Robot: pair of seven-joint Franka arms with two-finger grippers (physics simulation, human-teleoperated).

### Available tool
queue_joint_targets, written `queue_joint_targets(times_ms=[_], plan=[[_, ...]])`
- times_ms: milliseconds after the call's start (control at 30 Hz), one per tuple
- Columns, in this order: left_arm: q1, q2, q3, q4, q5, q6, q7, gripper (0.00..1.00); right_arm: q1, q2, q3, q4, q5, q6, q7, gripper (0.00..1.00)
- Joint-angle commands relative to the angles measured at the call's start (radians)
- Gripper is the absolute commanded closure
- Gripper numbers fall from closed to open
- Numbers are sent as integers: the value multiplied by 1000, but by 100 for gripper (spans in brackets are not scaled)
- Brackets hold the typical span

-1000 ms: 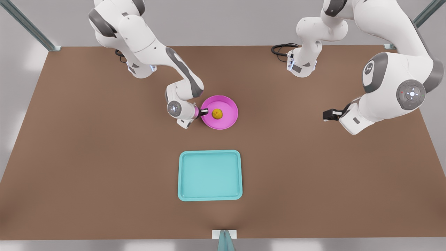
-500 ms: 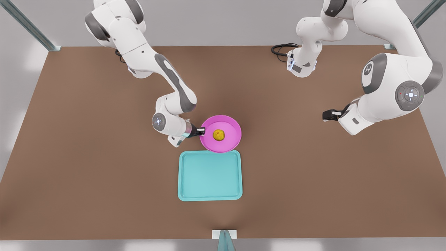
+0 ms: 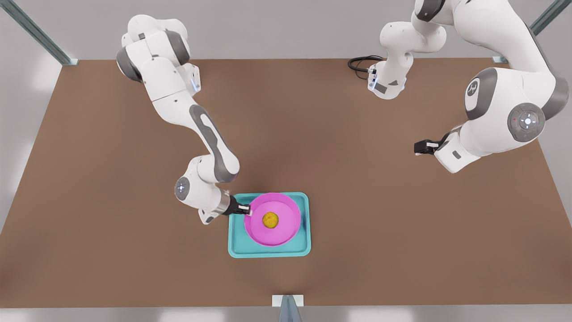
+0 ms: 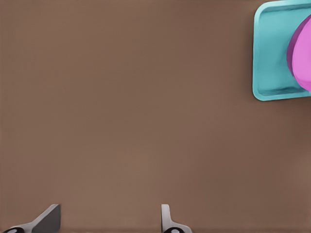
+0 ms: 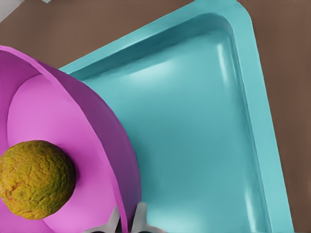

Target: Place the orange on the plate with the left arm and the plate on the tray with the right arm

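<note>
The pink plate (image 3: pixel 286 226) (image 5: pixel 73 126) is over the teal tray (image 3: pixel 268 252) (image 5: pixel 194 136), covering most of it; I cannot tell whether it rests on it. In the right wrist view it looks tilted. The orange (image 3: pixel 270 219) (image 5: pixel 36 179) sits in the plate's middle. My right gripper (image 3: pixel 246 210) (image 5: pixel 127 219), on the front view's left, is shut on the plate's rim. My left gripper (image 3: pixel 418 147) (image 4: pixel 109 213) waits open above bare table on the front view's right, far from the tray (image 4: pixel 269 53) and the plate (image 4: pixel 303 53).
The brown table (image 3: pixel 380 223) stretches wide around the tray. A black cable (image 3: pixel 359 62) lies by the arm base at the back. A small bracket (image 3: pixel 287 300) sits at the front edge.
My right gripper has carried the plate, with the orange in it, from the table's middle toward the front edge and over the tray. The left arm has stayed nearly still.
</note>
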Motion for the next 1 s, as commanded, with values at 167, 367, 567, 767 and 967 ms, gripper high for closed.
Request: queue_joint_targets(times_ms=[167,367,567,767,967], plan=[[0,-1,0,0,1,-2,2,0,-14,-4,0,-9,6,8,17,79],[-2,1,1,-1,2,-2,0,0,-10,-18,2,-30,6,5,30,0],[0,2,8,16,2,-23,-4,0,-178,-469,-8,-159,-736,-726,13,0],[0,8,9,16,2,-23,-3,0,-267,-742,-12,-99,-955,-855,-151,0],[2,8,9,16,2,-23,-3,0,-273,-742,-12,-98,-952,-858,-150,0]])
